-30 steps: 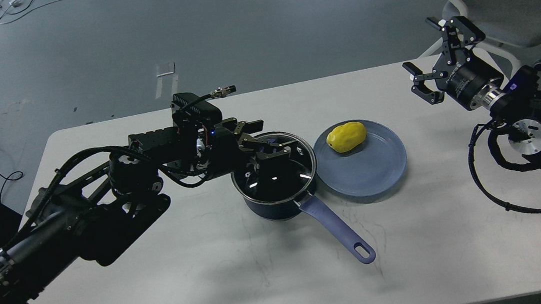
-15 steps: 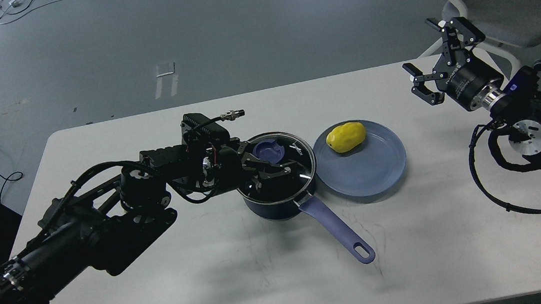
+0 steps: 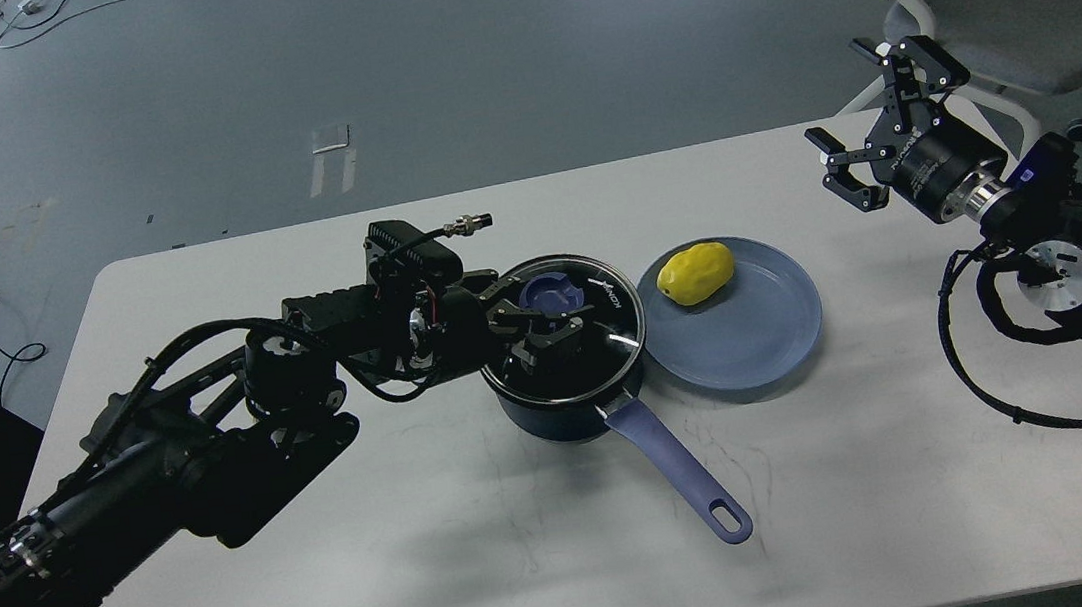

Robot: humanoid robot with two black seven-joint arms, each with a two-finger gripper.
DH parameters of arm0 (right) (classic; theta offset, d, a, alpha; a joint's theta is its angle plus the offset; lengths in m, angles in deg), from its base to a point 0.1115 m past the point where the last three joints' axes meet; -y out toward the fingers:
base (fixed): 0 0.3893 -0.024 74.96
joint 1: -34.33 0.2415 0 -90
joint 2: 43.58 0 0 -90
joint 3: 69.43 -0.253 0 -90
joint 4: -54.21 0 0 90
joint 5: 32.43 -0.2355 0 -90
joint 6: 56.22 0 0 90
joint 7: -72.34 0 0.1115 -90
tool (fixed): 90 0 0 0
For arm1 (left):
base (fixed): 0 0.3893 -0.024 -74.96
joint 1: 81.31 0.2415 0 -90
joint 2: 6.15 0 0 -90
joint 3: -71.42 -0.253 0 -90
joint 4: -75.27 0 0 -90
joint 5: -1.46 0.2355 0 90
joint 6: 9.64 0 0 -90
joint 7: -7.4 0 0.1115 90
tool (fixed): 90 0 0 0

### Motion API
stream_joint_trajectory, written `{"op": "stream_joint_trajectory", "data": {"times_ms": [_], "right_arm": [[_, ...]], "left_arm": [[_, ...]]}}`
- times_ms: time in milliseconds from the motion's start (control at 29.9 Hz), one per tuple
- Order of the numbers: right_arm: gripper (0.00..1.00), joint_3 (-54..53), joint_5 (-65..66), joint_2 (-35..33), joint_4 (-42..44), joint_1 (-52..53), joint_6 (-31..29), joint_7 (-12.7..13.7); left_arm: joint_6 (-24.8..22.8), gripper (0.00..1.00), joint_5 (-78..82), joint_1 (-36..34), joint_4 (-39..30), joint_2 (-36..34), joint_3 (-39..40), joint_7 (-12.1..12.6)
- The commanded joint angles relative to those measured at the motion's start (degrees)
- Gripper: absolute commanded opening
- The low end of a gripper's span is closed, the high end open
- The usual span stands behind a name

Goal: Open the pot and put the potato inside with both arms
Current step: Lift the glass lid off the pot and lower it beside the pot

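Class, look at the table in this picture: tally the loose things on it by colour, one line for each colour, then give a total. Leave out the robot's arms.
Blue: 2, the lidded pot and the plate.
Yellow: 1, the potato on the plate.
Total: 3.

Two matte black jointed arms. Left end effector (image 3: 544, 328): black linkage fingers, boxy module with metal connector, red wiring. Right end effector (image 3: 869, 123): skeletal black fingers, white lettering, silver collar, blue fitting, looping black cables.
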Motion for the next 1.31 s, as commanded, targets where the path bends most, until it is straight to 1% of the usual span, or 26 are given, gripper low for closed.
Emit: {"op": "stream_joint_trajectory", "data": {"times_ms": [0,167,234,335,402,435,469,536,603,670,737,804,871,904,1038,1172,1272], "right_arm": [[1.00,0.0,0.0,0.0,0.0,-0.1,0.0,0.0],[1.00,0.0,0.0,0.0,-0.1,-0.3,0.0,0.0],[1.00,0.1,0.0,0.0,-0.2,-0.3,0.0,0.0],[1.00,0.2,0.2,0.1,-0.2,-0.3,0.0,0.0],[1.00,0.3,0.2,0.1,-0.3,-0.4,0.0,0.0],[1.00,0.4,0.2,0.1,-0.4,-0.4,0.0,0.0],[1.00,0.5,0.2,0.1,-0.4,-0.4,0.0,0.0],[1.00,0.5,0.3,0.1,-0.4,-0.4,0.0,0.0],[1.00,0.5,0.3,0.1,-0.4,-0.6,0.0,0.0],[1.00,0.5,0.3,0.1,-0.3,-0.6,0.0,0.0],[1.00,0.5,0.3,0.0,-0.3,-0.6,0.0,0.0],[1.00,0.5,0.3,0.1,-0.3,-0.6,0.0,0.0],[1.00,0.5,0.3,0.3,-0.3,-0.6,0.0,0.0],[1.00,0.5,0.3,0.3,-0.3,-0.6,0.0,0.0],[1.00,0.5,0.3,0.1,-0.3,-0.6,0.0,0.0],[1.00,0.4,0.3,0.3,-0.1,-0.6,0.0,0.0],[1.00,0.4,0.3,0.3,0.1,-0.6,0.0,0.0]], "left_arm": [[0.1,0.21,-0.2,-0.5,-1.0,-0.8,0.2,-0.1],[0.0,0.22,-0.7,-2.6,-4.6,-5.8,0.2,-0.4],[0.0,0.22,-1.4,-3.4,-6.2,-10.2,0.2,-1.1],[0.0,0.22,-2.4,-3.4,-6.9,-13.9,0.2,-2.1],[0.1,0.22,-3.3,-3.3,-6.7,-18.4,0.0,-3.9],[0.1,0.22,-3.5,-3.2,-6.6,-19.6,-0.1,-4.3],[0.4,0.22,-4.1,-2.7,-6.2,-21.4,-0.2,-4.9],[1.1,0.22,-4.6,-2.5,-5.8,-22.8,-0.3,-5.2],[3.7,0.22,-5.5,-0.3,-5.3,-25.4,-0.8,-5.4],[5.0,0.22,-6.1,1.9,-4.8,-26.7,-0.7,-5.4],[5.6,0.22,-7.0,2.7,-4.6,-27.3,-0.8,-5.4],[6.0,0.22,-8.2,4.7,-3.3,-28.1,-0.9,-5.5],[7.4,0.22,-8.7,8.0,-2.2,-28.3,-0.8,-5.6],[7.9,0.22,-8.8,8.5,-1.9,-28.2,-0.8,-5.5],[10.2,0.23,-8.9,10.2,3.2,-26.9,-0.9,-5.5],[10.3,0.23,-9.0,11.5,4.5,-25.5,-0.9,-5.5],[10.4,0.23,-9.0,14.3,5.2,-24.5,-0.4,-5.4]]}}
